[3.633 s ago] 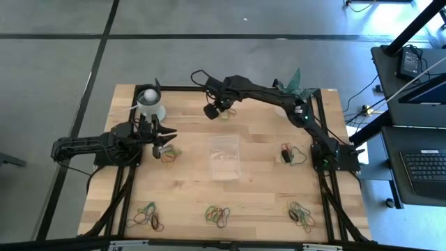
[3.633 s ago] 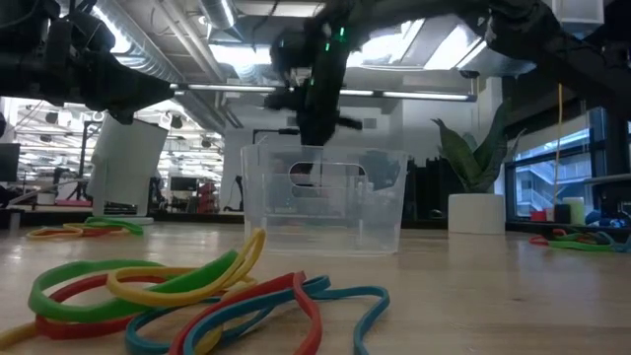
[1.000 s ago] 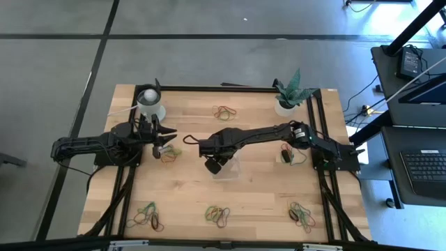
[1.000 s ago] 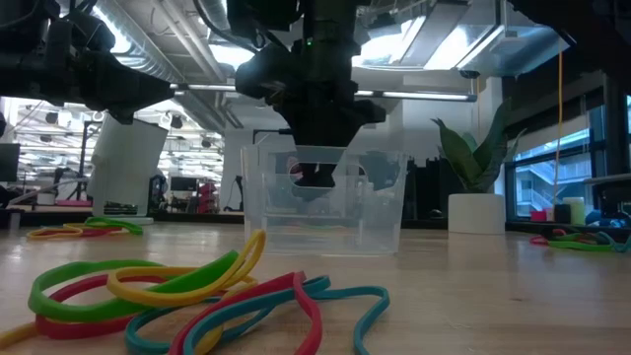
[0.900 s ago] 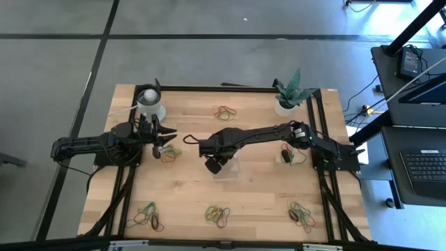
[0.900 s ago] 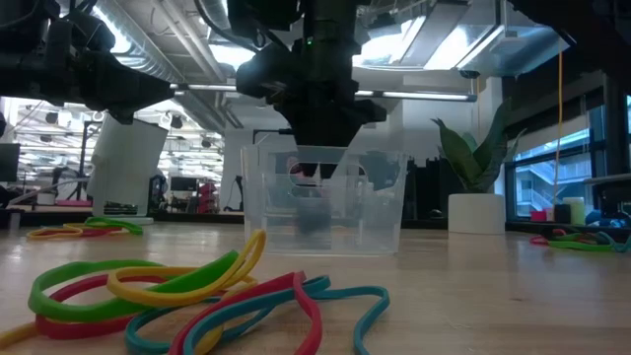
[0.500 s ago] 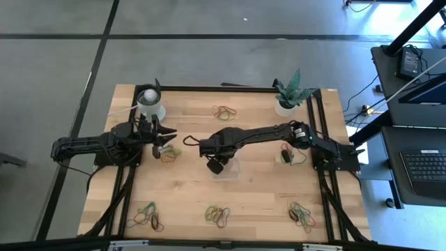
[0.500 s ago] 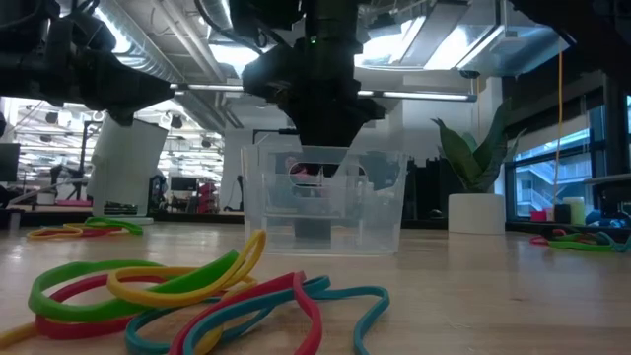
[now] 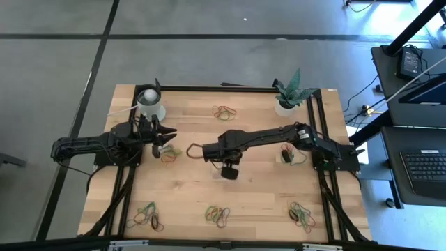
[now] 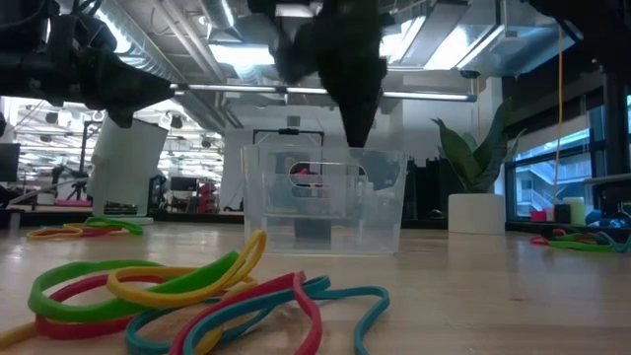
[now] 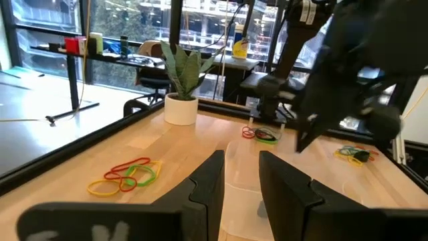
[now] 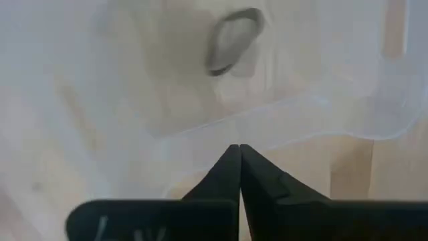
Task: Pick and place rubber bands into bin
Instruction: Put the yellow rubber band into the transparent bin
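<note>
The right gripper (image 9: 229, 171) hangs over the clear bin (image 10: 323, 200), fingers pressed together and empty, likely done dropping a band. The left gripper (image 9: 166, 146) waits half-open beside loose rubber bands (image 9: 169, 155), holding nothing.

right arm (image 9: 230, 172) over bin (image 10: 322, 200), mid-table

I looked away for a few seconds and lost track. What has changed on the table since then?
The right gripper came from the far rubber bands to above the bin, dipped in with jaws apart, then lifted and shut them, empty. The left gripper stayed open near the white cup; the other piles did not move.
</note>
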